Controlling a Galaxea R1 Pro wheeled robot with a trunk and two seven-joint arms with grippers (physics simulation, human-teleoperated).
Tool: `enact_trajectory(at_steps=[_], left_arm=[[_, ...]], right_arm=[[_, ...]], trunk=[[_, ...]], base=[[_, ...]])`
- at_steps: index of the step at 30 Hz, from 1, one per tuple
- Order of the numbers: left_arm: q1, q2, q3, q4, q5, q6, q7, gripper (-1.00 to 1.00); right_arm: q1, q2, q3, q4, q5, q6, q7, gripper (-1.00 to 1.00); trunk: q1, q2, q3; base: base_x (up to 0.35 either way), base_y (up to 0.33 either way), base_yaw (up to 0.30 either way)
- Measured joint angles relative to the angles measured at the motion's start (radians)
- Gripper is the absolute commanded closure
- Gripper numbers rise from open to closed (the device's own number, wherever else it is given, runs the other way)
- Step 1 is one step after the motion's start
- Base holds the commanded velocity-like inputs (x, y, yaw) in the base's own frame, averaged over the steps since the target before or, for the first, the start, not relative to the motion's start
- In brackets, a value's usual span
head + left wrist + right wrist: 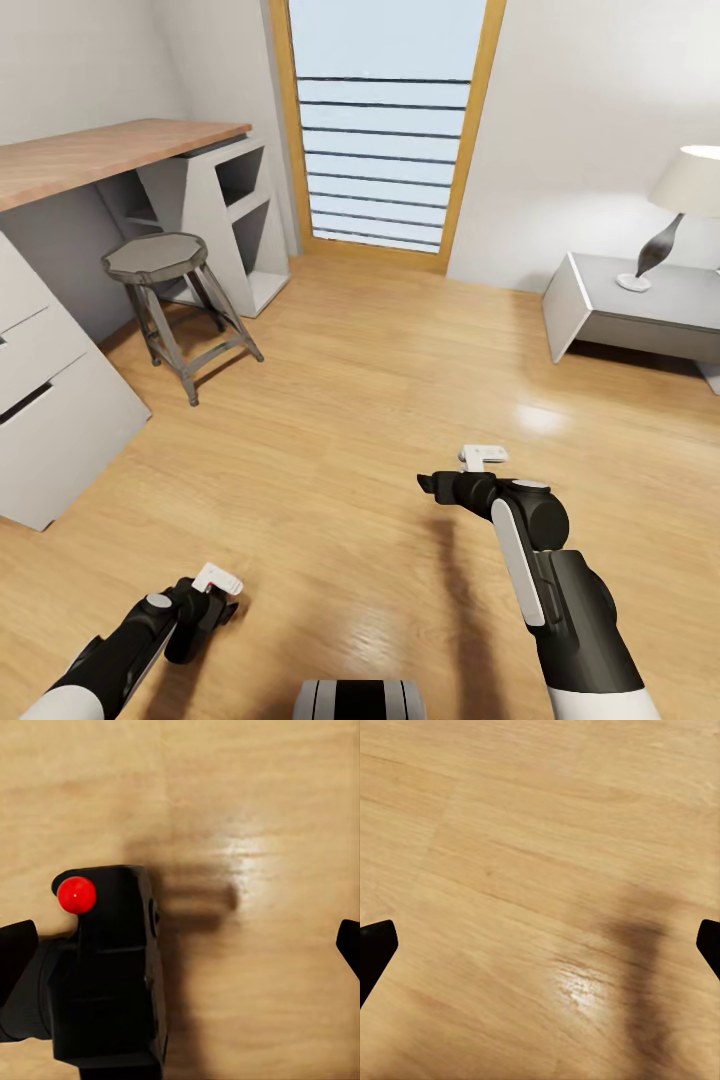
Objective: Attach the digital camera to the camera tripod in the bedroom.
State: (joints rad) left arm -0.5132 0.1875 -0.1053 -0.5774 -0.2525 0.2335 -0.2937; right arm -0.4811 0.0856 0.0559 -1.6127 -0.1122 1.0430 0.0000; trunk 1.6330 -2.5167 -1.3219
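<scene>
1. The small black boxy digital camera with a red button (105,975) sits against one finger of the left gripper (205,600), low over the light wood plank floor (380,400) — whether the jaws clamp it, I cannot tell.
2. The right gripper (470,475) hangs spread and empty — floor beneath.
3. A grey octagonal stool (160,260) stands beside the wood-topped desk (100,150).

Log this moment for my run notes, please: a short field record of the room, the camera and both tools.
room: wood floor, window, desk, stool, lamp on low table
digital camera: against left tool's finger, red button visible
left tool: low, above floor
right tool: open, empty
tripod: not seen
</scene>
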Motion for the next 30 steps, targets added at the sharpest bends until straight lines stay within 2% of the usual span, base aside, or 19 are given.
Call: enact_trajectory(at_steps=[14, 24, 30], left_arm=[[0.002, 0.010, 0.012, 0.000, 0.003, 0.000, 0.000, -1.00], [0.002, 0.015, 0.061, 0.000, 0.000, -0.001, -0.001, -1.00], [0.003, 0.019, 0.068, 0.000, -0.002, 0.000, -0.001, -1.00]], right_arm=[[0.000, 0.000, 0.000, 0.000, 0.000, 0.000, 0.000, -1.00], [0.000, 0.001, 0.000, 0.000, 0.000, 0.000, 0.000, -1.00], [0.000, 0.001, 0.000, 0.000, 0.000, 0.000, 0.000, -1.00]], trunk=[[0.000, 0.000, 0.000], [0.000, 0.000, 0.000], [0.003, -0.001, -0.023]], base=[[0.000, 0.000, 0.000], [0.000, 0.000, 0.000], [0.000, 0.000, 0.000]])
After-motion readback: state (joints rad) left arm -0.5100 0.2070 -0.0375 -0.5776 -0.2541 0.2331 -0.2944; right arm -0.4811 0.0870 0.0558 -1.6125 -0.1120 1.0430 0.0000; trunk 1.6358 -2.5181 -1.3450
